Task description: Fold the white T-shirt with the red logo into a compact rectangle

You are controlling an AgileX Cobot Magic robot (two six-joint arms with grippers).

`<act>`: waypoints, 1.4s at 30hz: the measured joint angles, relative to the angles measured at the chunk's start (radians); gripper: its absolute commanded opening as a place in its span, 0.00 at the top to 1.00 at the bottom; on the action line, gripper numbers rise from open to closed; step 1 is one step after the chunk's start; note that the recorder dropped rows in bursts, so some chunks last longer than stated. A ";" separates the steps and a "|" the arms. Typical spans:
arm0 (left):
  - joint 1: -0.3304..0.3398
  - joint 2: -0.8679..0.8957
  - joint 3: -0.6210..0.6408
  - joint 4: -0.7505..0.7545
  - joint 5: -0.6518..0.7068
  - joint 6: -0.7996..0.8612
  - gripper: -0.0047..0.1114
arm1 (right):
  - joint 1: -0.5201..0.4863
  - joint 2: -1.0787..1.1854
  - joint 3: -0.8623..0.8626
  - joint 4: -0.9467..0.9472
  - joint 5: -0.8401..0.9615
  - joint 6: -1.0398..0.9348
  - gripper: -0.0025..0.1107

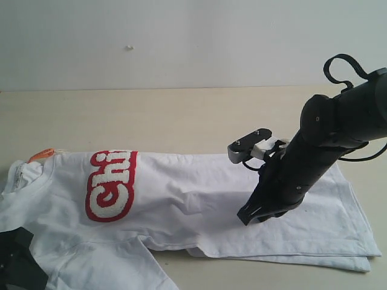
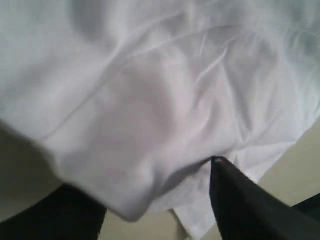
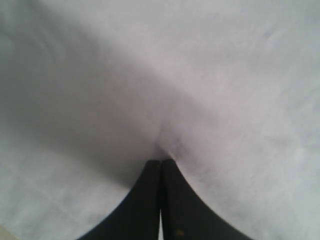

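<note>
1. The right arm [image 1: 341, 121] is built of thick, rounded, matte black tube segments, with a bulging black joint housing [image 1: 317, 118] where two of them meet.
2. A thin black cable [image 1: 341, 63] forms a loop at the far right, and a second black lead [image 1: 369, 154] curves out below that segment.
3. A flat grey metal bracket [image 1: 248, 145] showing two small dark screws sits beside a white plastic block [image 1: 266, 146].
4. The right gripper [image 1: 255, 214] is black, with smooth, tapering black fingers [image 3: 145, 205].
5. The left gripper [image 1: 15, 263], at the near left, is black too; its wedge-shaped finger [image 2: 245, 205] narrows to a point.
</note>
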 measured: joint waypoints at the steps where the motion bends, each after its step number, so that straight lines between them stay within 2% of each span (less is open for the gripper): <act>1: 0.000 0.000 0.002 0.013 0.000 0.000 0.46 | 0.000 0.000 0.000 0.000 0.000 0.000 0.98; 6: 0.000 -0.002 0.044 0.020 -0.031 -0.006 0.47 | 0.000 0.000 0.000 0.000 0.000 0.000 0.98; 8: 0.000 -0.002 0.060 -0.009 -0.041 0.015 0.52 | 0.000 0.000 0.000 0.000 0.000 0.000 0.98; 12: 0.000 -0.002 0.068 -0.093 -0.045 0.067 0.74 | 0.000 0.000 0.000 0.000 0.000 0.000 0.98; 15: 0.000 -0.002 0.068 -0.113 -0.045 0.083 0.96 | 0.000 0.000 0.000 0.002 0.000 0.000 0.98; 19: 0.000 -0.002 0.068 -0.130 0.009 0.105 0.96 | 0.000 0.000 0.000 0.002 0.000 0.000 0.98; 27: 0.000 -0.002 0.015 -0.221 0.329 0.169 0.96 | 0.000 0.000 0.000 0.002 0.000 0.000 0.98; 32: 0.005 0.013 -0.049 -0.311 0.367 0.184 0.96 | 0.000 0.000 0.000 0.002 0.008 0.000 0.98; 38: 0.100 0.100 -0.105 -0.466 0.377 0.202 0.96 | 0.000 0.000 0.000 0.002 0.015 0.000 0.98; 40: 0.145 0.143 -0.109 -0.567 0.366 0.237 0.88 | 0.000 0.000 0.000 0.002 0.017 0.000 0.98; 42: 0.179 0.190 -0.112 -0.679 0.348 0.281 0.69 | 0.000 0.000 0.000 0.002 0.018 0.000 0.98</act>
